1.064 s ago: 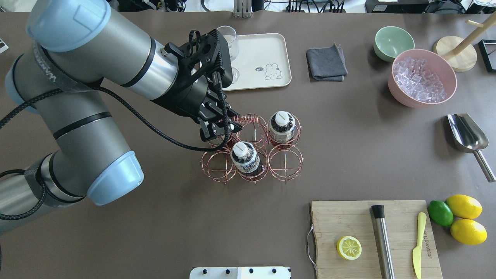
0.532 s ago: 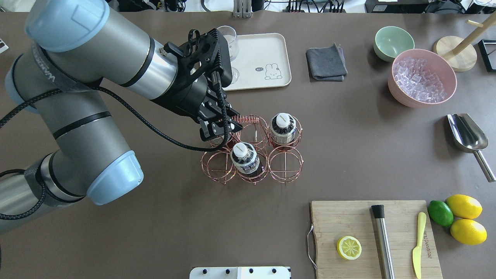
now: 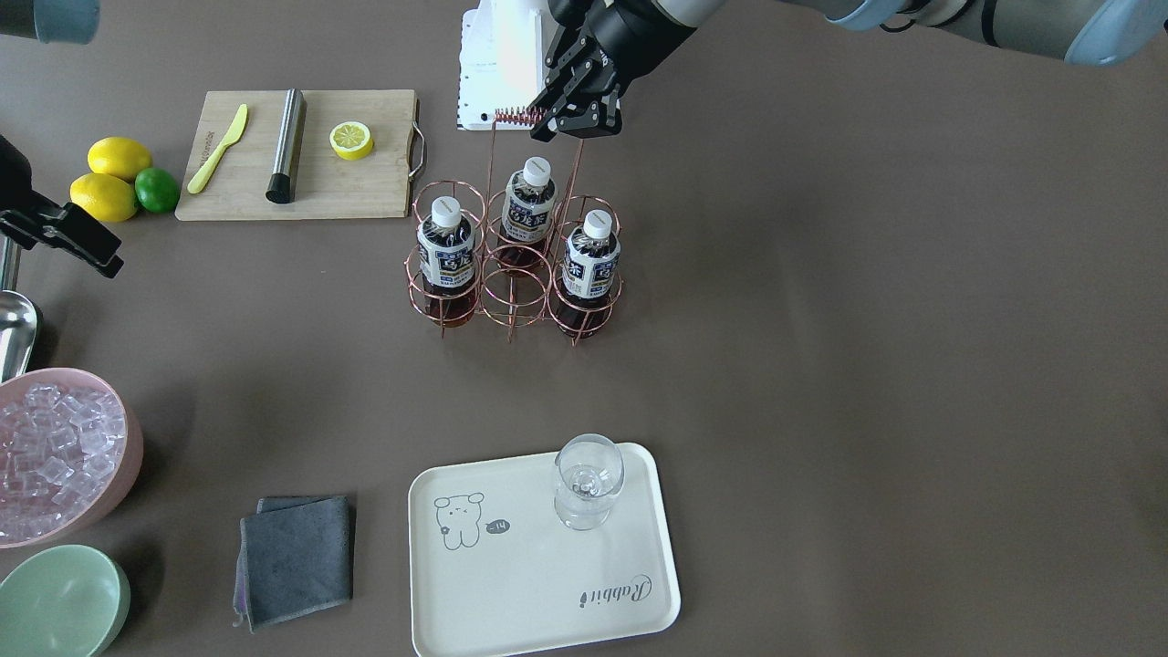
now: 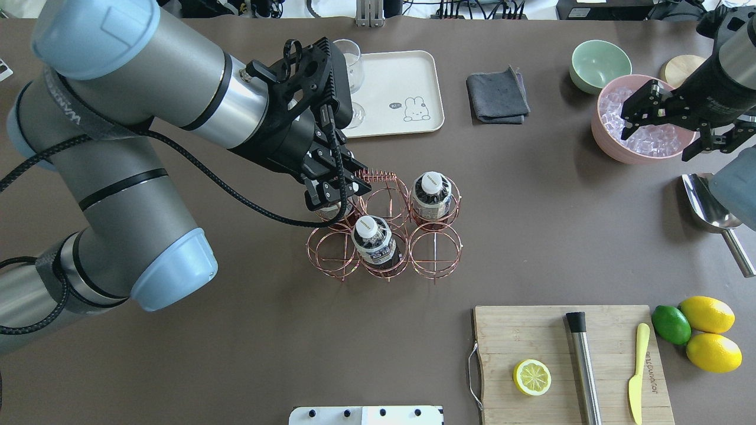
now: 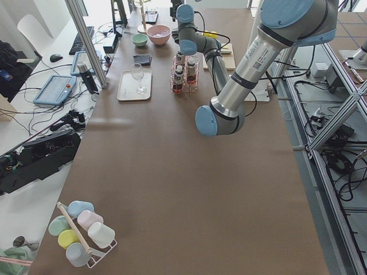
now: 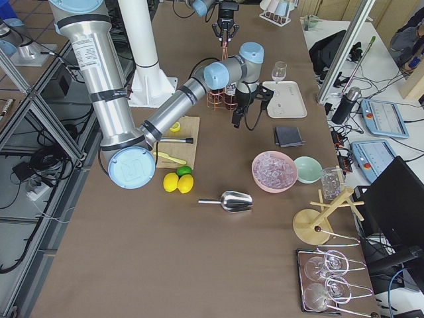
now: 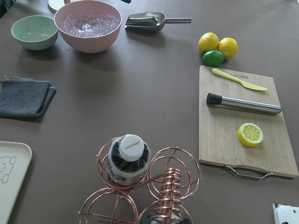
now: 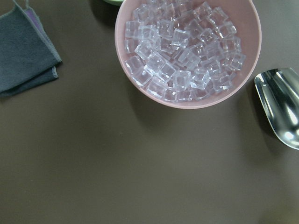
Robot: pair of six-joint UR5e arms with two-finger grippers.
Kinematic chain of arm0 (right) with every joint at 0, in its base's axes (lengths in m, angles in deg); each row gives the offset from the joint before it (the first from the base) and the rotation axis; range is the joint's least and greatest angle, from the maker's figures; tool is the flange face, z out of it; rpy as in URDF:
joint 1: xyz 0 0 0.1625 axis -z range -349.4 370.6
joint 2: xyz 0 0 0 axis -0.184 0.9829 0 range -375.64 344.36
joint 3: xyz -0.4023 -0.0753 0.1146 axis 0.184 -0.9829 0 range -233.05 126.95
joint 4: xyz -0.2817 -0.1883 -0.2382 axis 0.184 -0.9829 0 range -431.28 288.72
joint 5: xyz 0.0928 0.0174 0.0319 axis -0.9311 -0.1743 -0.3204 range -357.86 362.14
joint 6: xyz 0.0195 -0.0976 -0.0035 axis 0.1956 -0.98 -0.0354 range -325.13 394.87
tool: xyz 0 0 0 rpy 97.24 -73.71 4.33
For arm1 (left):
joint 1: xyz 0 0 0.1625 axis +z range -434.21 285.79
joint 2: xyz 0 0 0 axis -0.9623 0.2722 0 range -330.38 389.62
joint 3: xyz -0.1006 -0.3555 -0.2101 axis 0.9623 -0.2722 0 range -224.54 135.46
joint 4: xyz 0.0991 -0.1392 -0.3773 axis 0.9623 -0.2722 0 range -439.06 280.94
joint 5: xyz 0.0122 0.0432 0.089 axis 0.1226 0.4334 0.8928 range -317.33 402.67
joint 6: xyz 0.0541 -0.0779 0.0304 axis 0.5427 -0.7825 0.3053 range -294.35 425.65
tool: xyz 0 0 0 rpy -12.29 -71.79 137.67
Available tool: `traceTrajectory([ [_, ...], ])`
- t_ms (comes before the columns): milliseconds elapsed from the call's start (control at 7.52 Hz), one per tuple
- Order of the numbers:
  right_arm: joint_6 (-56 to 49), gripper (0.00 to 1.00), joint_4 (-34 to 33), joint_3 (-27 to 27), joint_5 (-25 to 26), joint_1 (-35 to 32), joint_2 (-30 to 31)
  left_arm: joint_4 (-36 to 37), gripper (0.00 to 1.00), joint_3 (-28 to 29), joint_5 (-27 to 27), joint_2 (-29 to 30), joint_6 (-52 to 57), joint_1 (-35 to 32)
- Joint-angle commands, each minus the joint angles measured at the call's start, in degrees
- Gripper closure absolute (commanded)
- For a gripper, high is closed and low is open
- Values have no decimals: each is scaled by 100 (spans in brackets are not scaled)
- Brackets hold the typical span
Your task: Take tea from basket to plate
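3 bottles of tea are upright in the basket (image 3: 516,294): 2 in the end cells of the row away from the robot, 1 in the middle cell of the nearer row (image 4: 373,239). The other 3 cells have nothing in them. None of the tea is on the plate (image 3: 534,584) yet. That plate sits well apart from the basket, on the far side from the robot, with just a wine glass (image 3: 589,479) standing on it.

The left gripper (image 4: 336,196) hovers above the middle of the basket, right at the coiled handle (image 4: 378,175). Its jaws are closed on the handle, and from overhead it hides the left end bottle.

The right gripper (image 4: 661,131) is way over on the other side, hanging above bare table between the basket and the pink bowl (image 4: 608,139) of ice, jaws spread wide, holding nothing.
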Motion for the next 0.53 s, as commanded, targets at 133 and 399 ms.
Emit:
traceTrajectory([
  [133, 876, 0, -126, 220, -341, 595, -538, -81, 100, -11, 4, 0, 0, -3],
  [399, 2230, 0, 524, -24, -271, 1122, -784, -81, 100, -20, -5, 8, 0, -3],
])
